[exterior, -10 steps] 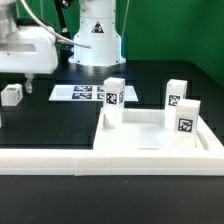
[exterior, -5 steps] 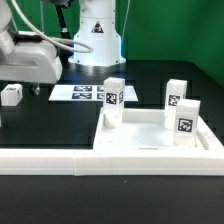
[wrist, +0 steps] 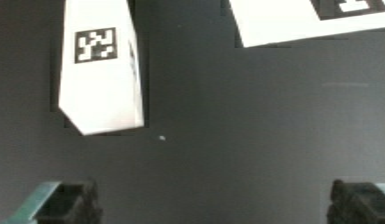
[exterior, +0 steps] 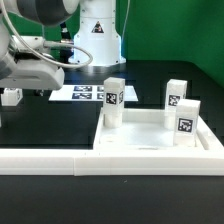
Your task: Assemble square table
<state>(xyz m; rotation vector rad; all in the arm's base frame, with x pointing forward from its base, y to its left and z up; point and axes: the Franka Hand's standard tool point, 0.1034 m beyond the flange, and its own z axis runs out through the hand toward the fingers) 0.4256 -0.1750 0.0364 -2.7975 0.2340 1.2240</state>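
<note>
The white square tabletop (exterior: 150,140) lies at the exterior view's right, in the corner of the rail. Three tagged white legs stand upright on it: one (exterior: 113,101) at its far-left, two (exterior: 177,94) (exterior: 185,119) at its right. A fourth tagged leg (exterior: 12,96) lies on the black table at the far left, partly under my arm's wrist (exterior: 32,68). In the wrist view this leg (wrist: 100,65) lies ahead of my gripper (wrist: 214,205). The gripper is open, the fingertips (wrist: 64,205) are wide apart with only bare table between them.
The marker board (exterior: 84,93) lies flat behind the tabletop, and its corner shows in the wrist view (wrist: 313,20). The long white L-shaped rail (exterior: 45,160) runs along the front. The robot base (exterior: 98,30) stands at the back.
My gripper has turned almost in place, near the loose leg. The tabletop and the three standing legs have not moved.
</note>
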